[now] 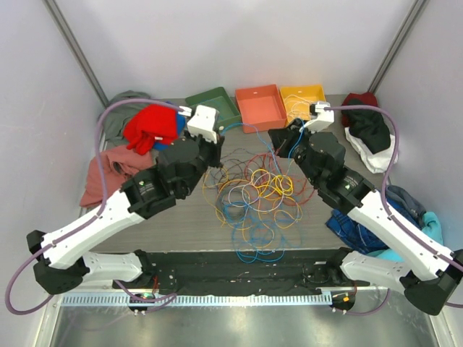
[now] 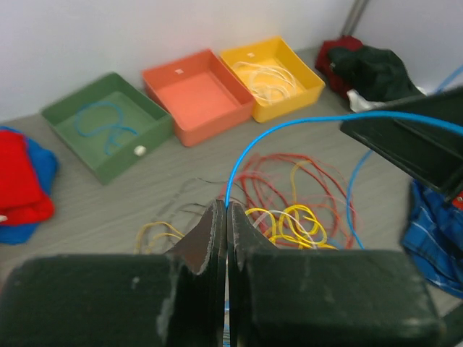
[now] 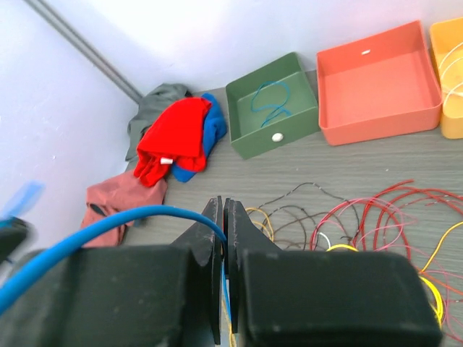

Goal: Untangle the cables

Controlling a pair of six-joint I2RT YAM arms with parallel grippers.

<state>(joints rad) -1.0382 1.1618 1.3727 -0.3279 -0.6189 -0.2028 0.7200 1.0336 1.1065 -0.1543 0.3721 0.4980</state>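
Past the jaws stand a green tray (image 1: pixel 217 102), orange tray (image 1: pixel 260 107) and yellow tray (image 1: pixel 303 90); red cloth (image 1: pixel 152 124) lies left, dark clothing (image 1: pixel 369 124) right.

Left arm (image 1: pixel 94 224) and right arm (image 1: pixel 394 224): white moulded link shells joined by black cylindrical joint housings, on black bases. A thick purple hose runs outside each arm to the wrist: left hose (image 1: pixel 102 144), right hose (image 1: pixel 394 141). A white module (image 1: pixel 204 121) caps each wrist. Left claw (image 2: pixel 226 210) and right claw (image 3: pixel 222 206): blocky black body, two flat black fingers with scuffed, pale-worn edges.
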